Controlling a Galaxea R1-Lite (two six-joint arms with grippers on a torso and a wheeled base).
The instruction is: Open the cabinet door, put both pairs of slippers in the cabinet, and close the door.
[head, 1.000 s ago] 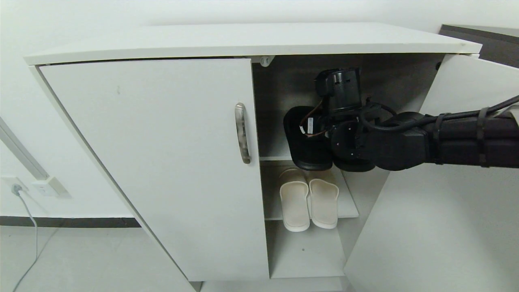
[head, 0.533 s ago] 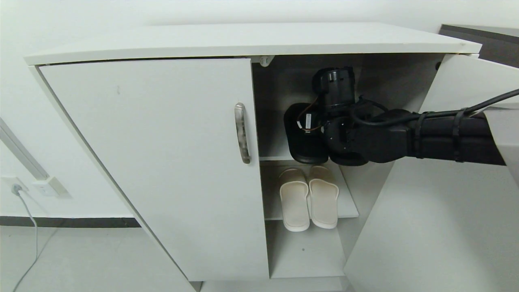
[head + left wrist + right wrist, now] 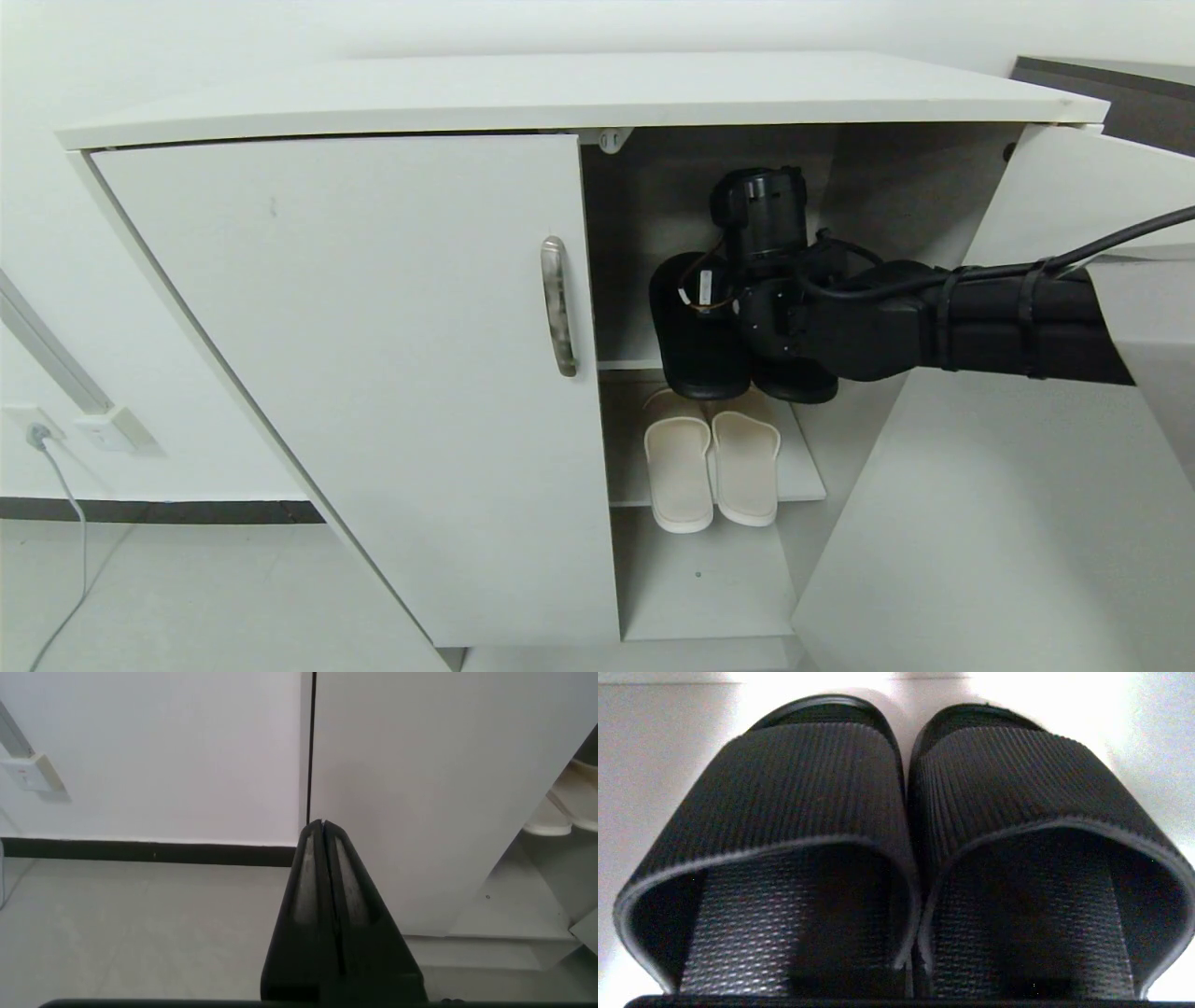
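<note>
A pair of black slippers (image 3: 700, 345) sits in the cabinet's upper compartment, heels jutting past the upper shelf's (image 3: 624, 360) front edge. My right gripper (image 3: 742, 322) reaches in through the open right side and is opening to let go of the black slippers; my wrist hides the fingers. In the right wrist view both black slippers (image 3: 896, 859) lie side by side, toes pointing away. A pair of white slippers (image 3: 711, 462) rests on the middle shelf below. My left gripper (image 3: 321, 831) is shut on nothing, low in front of the closed left door (image 3: 420, 784).
The left door (image 3: 373, 373) stays closed, with a metal handle (image 3: 556, 306) at its inner edge. The right door (image 3: 980, 485) stands swung open towards me under my right arm. The bottom compartment (image 3: 700, 579) holds nothing. A cable and wall socket (image 3: 37, 437) are at the far left.
My right arm has pushed farther into the cabinet. The black slippers went with it, a little left and inward, then down towards the upper shelf.
</note>
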